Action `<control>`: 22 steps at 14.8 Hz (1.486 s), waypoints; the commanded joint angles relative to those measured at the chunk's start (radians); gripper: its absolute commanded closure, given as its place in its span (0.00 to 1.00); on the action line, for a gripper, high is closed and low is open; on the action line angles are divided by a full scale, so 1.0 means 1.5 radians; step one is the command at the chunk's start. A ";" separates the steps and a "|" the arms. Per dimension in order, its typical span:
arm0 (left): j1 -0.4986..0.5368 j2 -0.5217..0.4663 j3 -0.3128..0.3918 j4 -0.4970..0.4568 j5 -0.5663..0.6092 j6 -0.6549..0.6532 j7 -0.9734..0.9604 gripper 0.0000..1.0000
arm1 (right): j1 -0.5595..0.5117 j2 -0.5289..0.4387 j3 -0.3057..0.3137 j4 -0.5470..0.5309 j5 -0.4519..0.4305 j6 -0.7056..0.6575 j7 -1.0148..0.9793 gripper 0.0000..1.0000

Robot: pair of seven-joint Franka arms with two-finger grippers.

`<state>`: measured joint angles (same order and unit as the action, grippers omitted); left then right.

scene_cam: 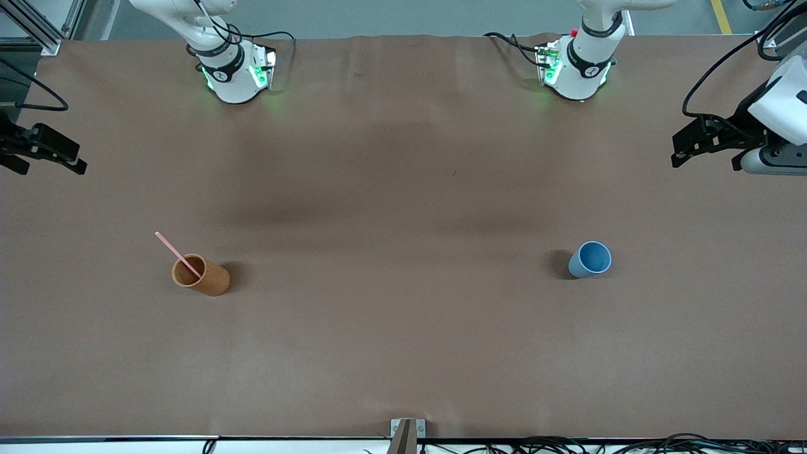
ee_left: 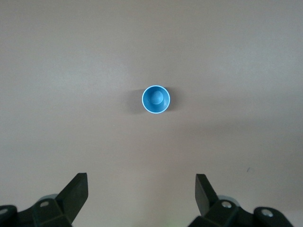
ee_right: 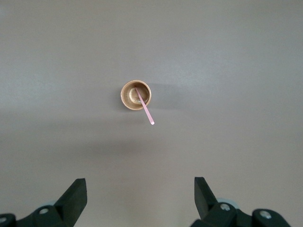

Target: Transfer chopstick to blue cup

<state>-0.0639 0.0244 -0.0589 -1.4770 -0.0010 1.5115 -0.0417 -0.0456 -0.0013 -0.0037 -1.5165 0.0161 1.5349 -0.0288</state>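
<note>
Both sets of jaws stand wide apart and hold nothing. The left gripper [ee_left: 141,198] hangs high over the worktop [scene_cam: 403,353] at the left arm's end, with the blue cup [scene_cam: 591,259] far below it; from the front it shows at the picture's edge [scene_cam: 703,142]. The right gripper [ee_right: 140,198] hangs just as high at the right arm's end, over the orange-brown cup [scene_cam: 202,275]; from the front only part of it shows [scene_cam: 44,148].

The chopstick [scene_cam: 178,254] stands slanted in the orange-brown cup, its lower end inside and its upper part leaning over the rim, up and away from the cup. The right wrist view shows it crossing the cup's mouth [ee_right: 145,108] with its free tip past the rim. The blue cup stands upright and empty, well apart from the other cup, toward the left arm's end and at about the same nearness to the front camera.

By my reading the task has not started: nothing is gripped, and the first step, taking hold of the blue cup with the left gripper, is the one in hand. The right arm seems the natural one for the stick. It would need to descend, set its jaws either side of the free upper part above the rim, and pinch without tipping the cup. Such a thin stick leaves little room for error. The cups are so far apart that the left arm may need to bring the blue cup nearer.
</note>
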 commanded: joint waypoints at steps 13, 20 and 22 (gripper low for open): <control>0.025 0.098 0.002 -0.161 0.004 0.245 0.009 0.00 | -0.019 -0.014 -0.004 -0.102 -0.004 0.087 0.001 0.00; 0.034 0.228 0.002 -0.254 -0.022 0.454 -0.017 0.00 | -0.033 0.002 -0.003 -0.249 0.004 0.262 0.002 0.05; 0.034 0.234 0.002 -0.277 -0.022 0.477 -0.016 0.00 | -0.031 0.006 -0.003 -0.301 0.004 0.330 0.002 0.06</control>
<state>-0.0151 0.3808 -0.0520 -1.8574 -0.0207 2.1926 -0.0604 -0.0822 0.0180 -0.0161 -1.8817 0.0170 1.9433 -0.0289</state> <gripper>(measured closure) 0.000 0.044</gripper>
